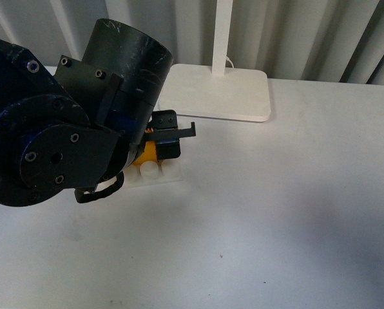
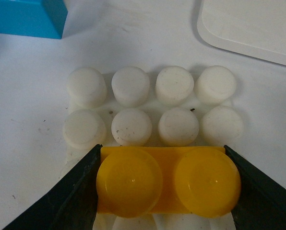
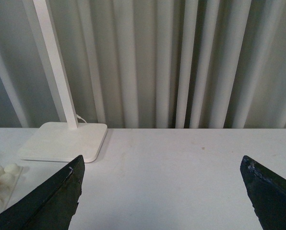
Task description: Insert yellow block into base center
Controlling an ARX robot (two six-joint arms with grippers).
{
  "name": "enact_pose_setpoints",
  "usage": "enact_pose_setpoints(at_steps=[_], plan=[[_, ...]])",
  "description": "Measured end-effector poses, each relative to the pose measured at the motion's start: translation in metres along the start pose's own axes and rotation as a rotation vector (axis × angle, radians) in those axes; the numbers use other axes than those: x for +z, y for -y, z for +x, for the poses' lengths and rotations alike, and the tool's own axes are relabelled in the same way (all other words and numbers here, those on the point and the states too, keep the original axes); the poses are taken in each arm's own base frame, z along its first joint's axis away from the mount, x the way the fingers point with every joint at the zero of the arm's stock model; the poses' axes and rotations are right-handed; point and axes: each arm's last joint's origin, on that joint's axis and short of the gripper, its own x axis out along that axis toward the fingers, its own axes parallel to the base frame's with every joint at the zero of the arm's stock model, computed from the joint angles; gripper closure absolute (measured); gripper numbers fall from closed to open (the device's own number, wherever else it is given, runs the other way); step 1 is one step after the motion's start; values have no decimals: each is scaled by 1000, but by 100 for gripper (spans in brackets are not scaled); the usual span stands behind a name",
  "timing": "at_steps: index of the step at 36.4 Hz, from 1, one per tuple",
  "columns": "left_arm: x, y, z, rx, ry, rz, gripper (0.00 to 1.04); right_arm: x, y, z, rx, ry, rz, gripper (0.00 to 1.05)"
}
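Your L gripper: clamped on the yellow block, one finger at each short end. Yellow block: studs up, sitting on the base w/ two free stud rows beyond it; fully seated or not, you can't tell. Your R gripper: jaws wide apart, nothing btwn, over bare counter. Misc: blue brick nr base; lamp stand further back.

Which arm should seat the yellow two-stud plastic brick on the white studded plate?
Left. The left gripper grips the yellow two-stud plastic brick over the white studded plastic plate; the right gripper is open, empty, facing the curtain.
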Motion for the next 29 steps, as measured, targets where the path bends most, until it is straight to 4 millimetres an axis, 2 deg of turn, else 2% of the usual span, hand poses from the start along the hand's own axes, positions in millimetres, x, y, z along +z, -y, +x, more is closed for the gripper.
enact_pose_setpoints(at_steps=[29], plan=[[-23, 7, 6, 20, 0, 12, 40, 0, 0, 0, 0, 0, 0, 9]])
